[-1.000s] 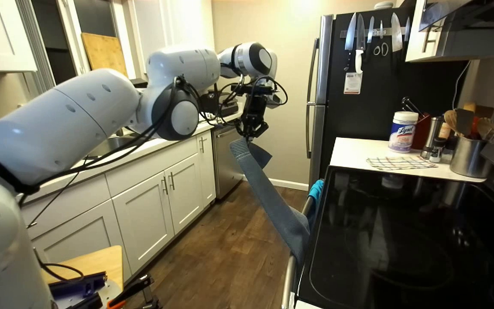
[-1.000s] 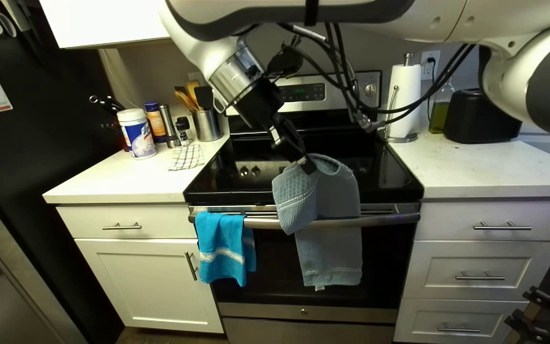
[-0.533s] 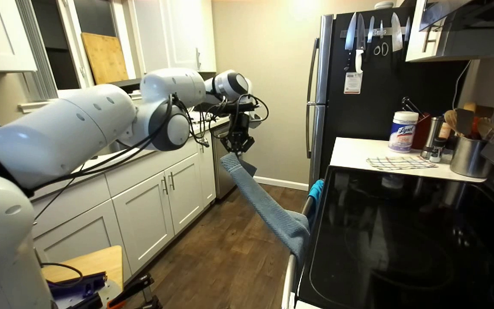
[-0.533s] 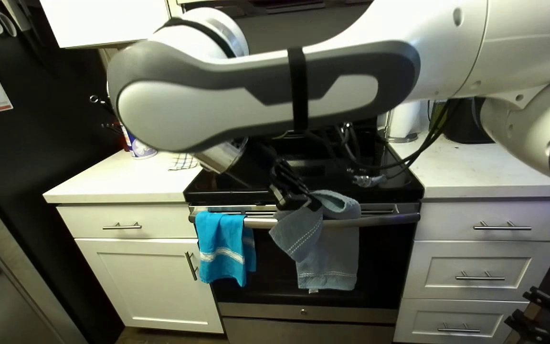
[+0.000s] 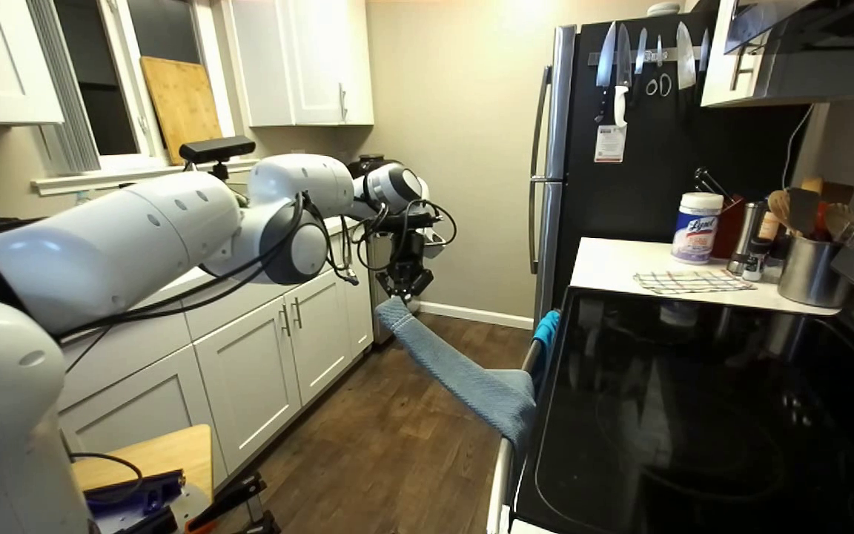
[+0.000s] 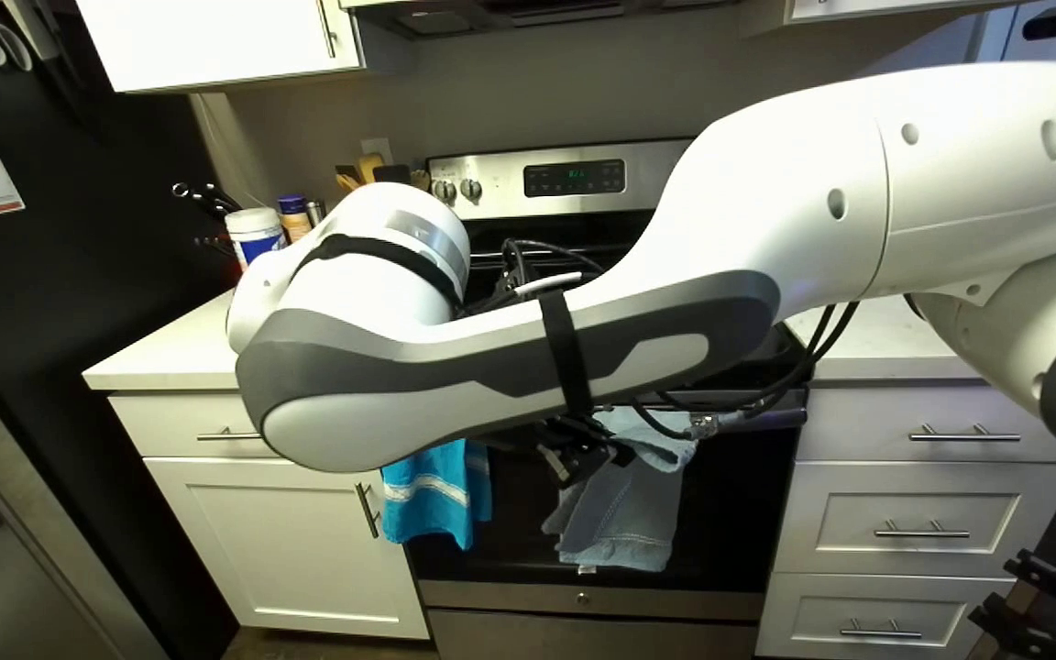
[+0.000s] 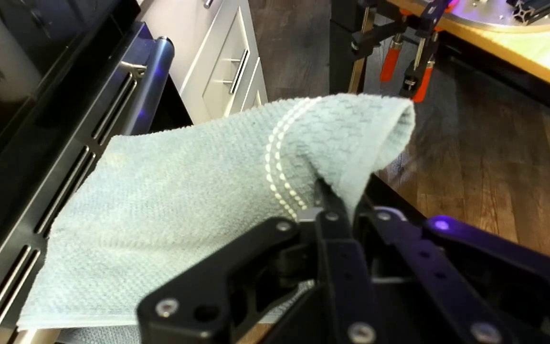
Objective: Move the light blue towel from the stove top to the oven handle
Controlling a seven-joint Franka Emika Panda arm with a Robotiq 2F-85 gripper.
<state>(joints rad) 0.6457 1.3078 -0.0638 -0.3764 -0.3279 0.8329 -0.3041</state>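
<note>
one tool [image 5: 402, 295] pinches the pale towel [image 5: 464, 374] draping the oven handle [image 5: 500, 482].

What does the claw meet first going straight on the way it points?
Past the light blue towel gripped in the claw, probably the brown floor; depth along that line is unclear.

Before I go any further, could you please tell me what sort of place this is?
It is a kitchen, probably in a home: the black stove top, the refrigerator with knives on its side and the white cabinets show it.
</note>
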